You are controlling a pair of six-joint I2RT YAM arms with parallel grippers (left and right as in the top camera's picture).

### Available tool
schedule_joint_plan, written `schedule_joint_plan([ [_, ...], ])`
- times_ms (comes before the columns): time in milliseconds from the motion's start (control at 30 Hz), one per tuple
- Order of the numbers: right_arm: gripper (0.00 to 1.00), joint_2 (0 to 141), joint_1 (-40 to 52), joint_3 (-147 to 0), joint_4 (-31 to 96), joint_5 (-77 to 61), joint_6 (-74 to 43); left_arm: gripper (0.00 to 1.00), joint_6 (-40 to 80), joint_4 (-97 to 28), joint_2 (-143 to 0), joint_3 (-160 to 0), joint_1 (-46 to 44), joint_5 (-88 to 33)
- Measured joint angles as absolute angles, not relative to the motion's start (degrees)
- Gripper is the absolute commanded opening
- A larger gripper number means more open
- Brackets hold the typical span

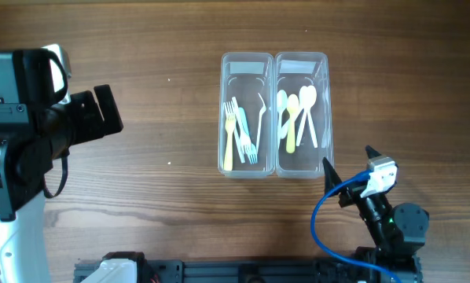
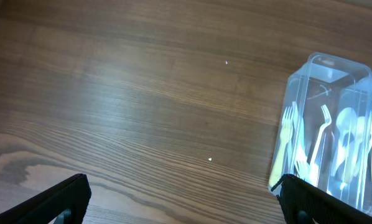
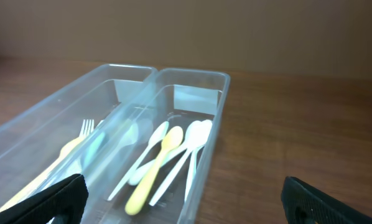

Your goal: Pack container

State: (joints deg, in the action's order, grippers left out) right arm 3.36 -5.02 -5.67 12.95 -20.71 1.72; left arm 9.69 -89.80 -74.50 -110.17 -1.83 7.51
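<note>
Two clear plastic containers stand side by side on the wooden table. The left container point(image 1: 247, 63) holds several plastic forks point(image 1: 241, 134), yellow, green and white. The right container point(image 1: 302, 61) holds several plastic spoons point(image 1: 298, 114). Both show in the right wrist view, forks container point(image 3: 61, 99) and spoons container point(image 3: 208, 134), and in the left wrist view point(image 2: 298, 81). My left gripper point(image 2: 183, 202) is open and empty, far left of the containers. My right gripper point(image 3: 183, 199) is open and empty, just in front of the spoons container's near end.
The left arm's black body point(image 1: 70, 118) hangs over the table's left side. A blue cable point(image 1: 321, 220) loops by the right arm's base at the front edge. Bare wood table point(image 1: 156, 94) lies around the containers.
</note>
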Motion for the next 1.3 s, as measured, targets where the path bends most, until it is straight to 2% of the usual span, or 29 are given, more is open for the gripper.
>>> schedule_joint_plan([
  [1300, 1.0, 3.4, -5.0, -5.7, 13.0, -19.4, 1.7, 1.0, 9.7, -90.5, -73.5, -110.1, -1.8, 7.5],
])
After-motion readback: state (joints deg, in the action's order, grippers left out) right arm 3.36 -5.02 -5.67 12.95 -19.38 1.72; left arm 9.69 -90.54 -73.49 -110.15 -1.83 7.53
